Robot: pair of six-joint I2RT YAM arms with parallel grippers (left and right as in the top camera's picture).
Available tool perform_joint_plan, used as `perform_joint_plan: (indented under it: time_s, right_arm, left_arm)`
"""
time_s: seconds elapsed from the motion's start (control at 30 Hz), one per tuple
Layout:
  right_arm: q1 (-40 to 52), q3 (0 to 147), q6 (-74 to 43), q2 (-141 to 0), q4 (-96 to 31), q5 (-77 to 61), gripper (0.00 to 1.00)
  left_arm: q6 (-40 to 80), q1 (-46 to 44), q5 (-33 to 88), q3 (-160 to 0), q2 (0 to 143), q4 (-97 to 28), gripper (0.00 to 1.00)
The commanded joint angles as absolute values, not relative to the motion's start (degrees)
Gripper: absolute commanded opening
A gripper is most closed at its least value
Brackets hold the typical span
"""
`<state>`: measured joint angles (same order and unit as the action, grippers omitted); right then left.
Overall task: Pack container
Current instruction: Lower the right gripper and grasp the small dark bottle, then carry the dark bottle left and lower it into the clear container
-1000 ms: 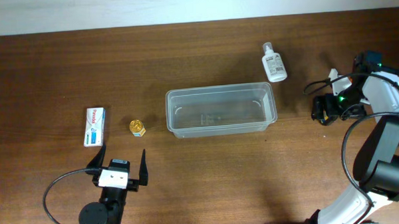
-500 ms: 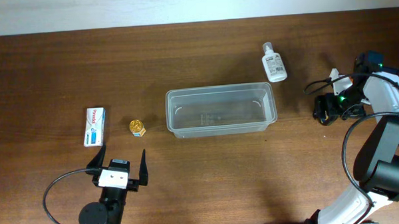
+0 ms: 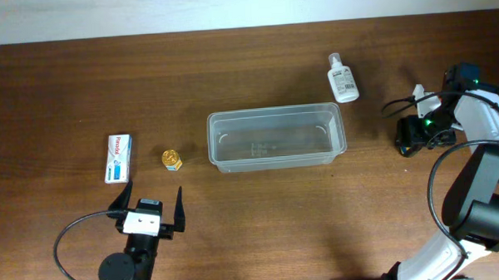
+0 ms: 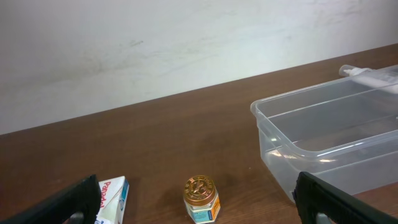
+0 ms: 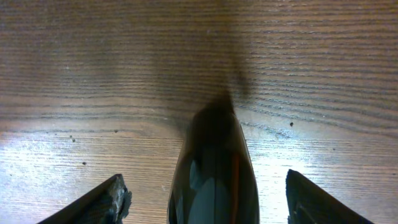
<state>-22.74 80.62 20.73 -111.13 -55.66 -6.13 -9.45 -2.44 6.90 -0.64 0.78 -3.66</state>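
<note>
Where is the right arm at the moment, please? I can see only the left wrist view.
Observer: The right gripper is low over the table, off the right end of the tub.
Operator: Thank you. Is it open?
Observer: Yes. The right wrist view shows its fingers spread wide apart.
Operator: And the white bottle I glimpse behind the tub?
Observer: The bottle lies flat beyond the tub's far right corner, not touching it, with its cap pointing away from the tub.
</note>
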Motion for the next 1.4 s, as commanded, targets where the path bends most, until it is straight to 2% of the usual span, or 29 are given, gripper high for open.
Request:
perform_joint_plan:
  time_s: [0.0, 0.13, 0.3, 0.57, 0.73, 0.9, 1.13, 1.37]
  right_arm:
    - [-23.00, 81.17, 19.16, -111.39, -55.66, -7.07, 0.71]
    - [-23.00, 82.43, 19.03, -111.37, -56.66, -7.07, 0.60]
    - [-22.98, 83.22, 18.35, -111.37, -57.19, -7.07, 0.59]
    - [-22.98, 83.22, 17.93, -111.37, -57.17, -7.07, 0.40]
    - [-22.98, 83.22, 17.93, -111.37, -57.17, -7.07, 0.38]
    - [-22.98, 83.22, 17.61, -111.37, -57.21, -7.01, 0.29]
    - [-23.00, 84.23, 17.02, -111.37, -58.33, -6.90, 0.28]
    - [-23.00, 88.88, 15.73, -111.33, -62.35, -6.92, 0.19]
  left_arm:
    - [-10.17, -2.11, 7.11, -0.51, 0.34, -3.92, 0.99]
    - [-10.17, -2.11, 7.11, -0.51, 0.34, -3.92, 0.99]
    - [-10.17, -2.11, 7.11, -0.51, 0.34, -3.92, 0.99]
    - [-10.17, -2.11, 7.11, -0.51, 0.34, -3.92, 0.99]
    - [-10.17, -2.11, 7.11, -0.51, 0.34, -3.92, 0.99]
    - [-10.17, -2.11, 7.11, -0.51, 0.34, -3.92, 0.99]
    - [-10.17, -2.11, 7.11, -0.51, 0.34, -3.92, 0.99]
    - [-10.17, -2.11, 7.11, -0.51, 0.34, -3.92, 0.99]
